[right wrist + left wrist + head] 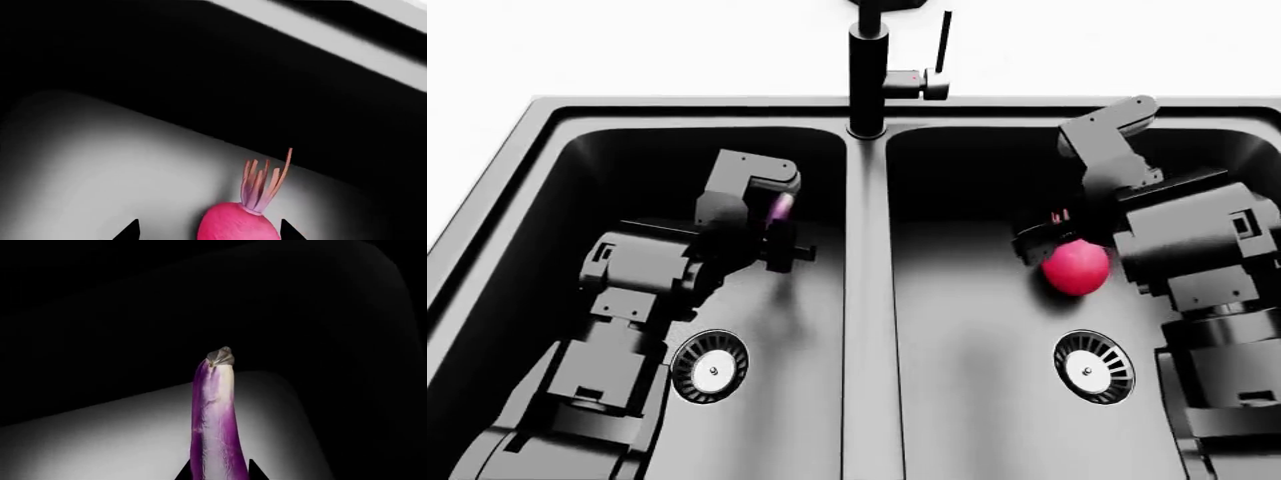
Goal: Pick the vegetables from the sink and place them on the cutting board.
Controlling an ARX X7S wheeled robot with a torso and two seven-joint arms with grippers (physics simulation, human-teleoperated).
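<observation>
The slender purple eggplant (213, 425) with its grey-brown cap stands between the jaw tips of my left gripper (220, 472), which is shut on it, over the pale floor of the left basin. In the head view the eggplant (782, 207) shows as a small pink streak at the left gripper (779, 228). The round magenta radish (237, 225) with thin reddish stalks lies between the wide-apart jaws of my open right gripper (208, 232). It sits in the right basin (1077, 267) beside the right gripper (1054, 240). The black sink (868, 300) fills the head view. The cutting board is out of view.
The tall black faucet (868, 70) rises at the back over the central divider. A round metal drain lies in the left basin (710, 368) and another in the right basin (1092, 367). Dark basin walls close in around both arms.
</observation>
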